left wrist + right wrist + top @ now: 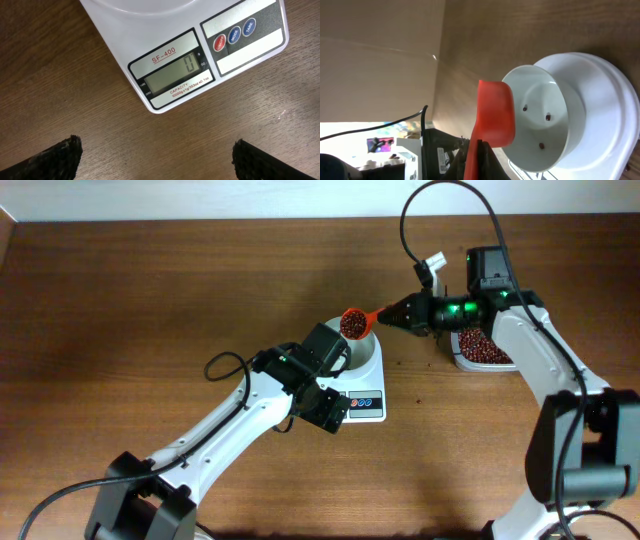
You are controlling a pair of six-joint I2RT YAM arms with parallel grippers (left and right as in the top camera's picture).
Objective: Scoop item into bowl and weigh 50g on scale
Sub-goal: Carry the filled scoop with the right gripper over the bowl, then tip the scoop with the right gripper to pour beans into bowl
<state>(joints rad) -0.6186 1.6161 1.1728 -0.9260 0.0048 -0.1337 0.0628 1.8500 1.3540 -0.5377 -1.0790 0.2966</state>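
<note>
The right gripper [398, 312] is clamped on the handle of a red scoop [372, 315] heaped with beans [352, 324], held over the 12 o'clock rim of the white bowl [368, 352]. The bowl sits on the digital kitchen scale [372, 404] (display reads 0; three beans lie in the bowl). The left gripper [157, 152] hangs empty at the scale's 8 o'clock with its fingers spread wide, and the bean tub [462, 363] stands at the scale's 3 o'clock.

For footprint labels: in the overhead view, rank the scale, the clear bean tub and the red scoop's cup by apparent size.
1. scale, largest.
2. clear bean tub, though the right arm hides part of it, so this gap is unsure.
3. red scoop's cup, clearly smallest.
</note>
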